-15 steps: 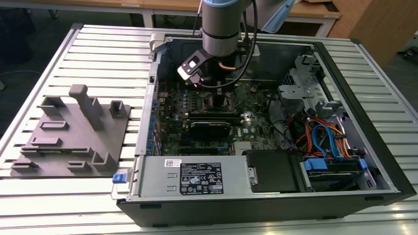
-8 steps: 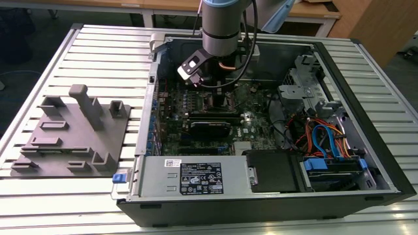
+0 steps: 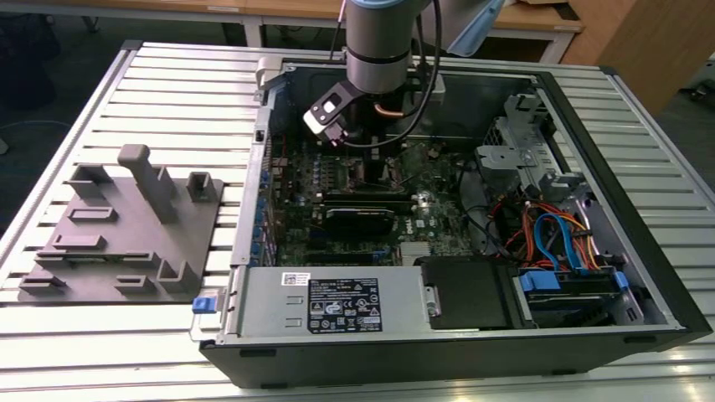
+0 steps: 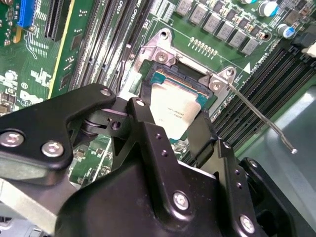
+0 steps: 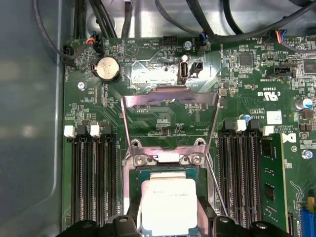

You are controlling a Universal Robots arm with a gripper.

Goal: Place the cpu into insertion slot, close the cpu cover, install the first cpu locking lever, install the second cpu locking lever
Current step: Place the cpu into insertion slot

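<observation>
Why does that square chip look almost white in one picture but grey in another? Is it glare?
Probably glare: in the first wrist view the cpu top reflects nearly white; in the second wrist view it looks grey with print showing; in the exterior view the inside of the computer case is dimmer than the table.

You'll see the cpu (image 5: 169,197) topped in pale silver-grey between the black gripper (image 5: 170,218) fingers, over a green motherboard (image 5: 163,118) speckled with fine white print. The cpu cover (image 5: 170,98) is bare silver metal, and the memory slots (image 5: 89,173) are black with white end clips. In the exterior view, the table (image 3: 167,84) is light grey with ribbed stripes, and the cables (image 3: 547,239) are orange and blue.
</observation>
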